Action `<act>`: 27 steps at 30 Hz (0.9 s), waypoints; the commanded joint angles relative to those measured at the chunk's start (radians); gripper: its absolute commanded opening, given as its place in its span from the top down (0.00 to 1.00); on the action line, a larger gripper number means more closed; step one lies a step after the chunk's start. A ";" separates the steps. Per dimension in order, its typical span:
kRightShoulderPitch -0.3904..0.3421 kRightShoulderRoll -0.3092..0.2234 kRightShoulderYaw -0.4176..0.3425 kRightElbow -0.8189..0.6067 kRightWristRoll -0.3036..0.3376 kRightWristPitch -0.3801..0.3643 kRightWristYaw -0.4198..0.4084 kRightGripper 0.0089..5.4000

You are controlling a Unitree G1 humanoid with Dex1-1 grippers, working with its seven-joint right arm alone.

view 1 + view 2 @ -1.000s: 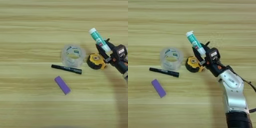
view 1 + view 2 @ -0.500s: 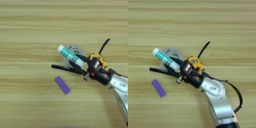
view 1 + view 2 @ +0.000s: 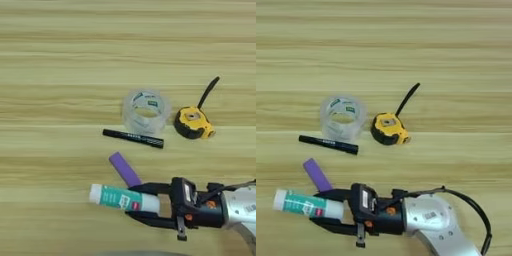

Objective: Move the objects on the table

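My right gripper (image 3: pixel 142 204) (image 3: pixel 331 210) reaches in from the lower right, shut on the white-green glue stick (image 3: pixel 122 198) (image 3: pixel 306 204), which lies nearly level and points left near the table's front. Just behind the glue stick lies the purple eraser block (image 3: pixel 125 169) (image 3: pixel 317 174). Further back rest the black marker (image 3: pixel 133 138) (image 3: pixel 328 144), the clear tape roll (image 3: pixel 145 111) (image 3: pixel 342 117) and the yellow tape measure (image 3: pixel 193 122) (image 3: pixel 389 128) with its black strap (image 3: pixel 208 92) pointing up and right. All sit on the wooden table (image 3: pixel 60 60).
The silver forearm (image 3: pixel 431 225) and a black cable (image 3: pixel 471 210) cross the lower right of the table.
The gripper has carried the glue stick from beside the tape measure and tape roll down and left, to the front of the table below the eraser. The other items have stayed put.
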 commanded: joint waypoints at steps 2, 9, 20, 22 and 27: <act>-0.022 -0.037 -0.009 0.025 -0.047 -0.034 -0.015 0.69; -0.039 -0.033 -0.008 0.132 -0.103 -0.067 -0.022 0.69; -0.049 -0.035 -0.006 0.198 -0.127 -0.101 -0.027 0.69; -0.054 -0.030 -0.009 0.204 -0.129 -0.101 -0.038 0.63; -0.063 -0.027 -0.012 0.212 -0.123 -0.102 -0.045 0.54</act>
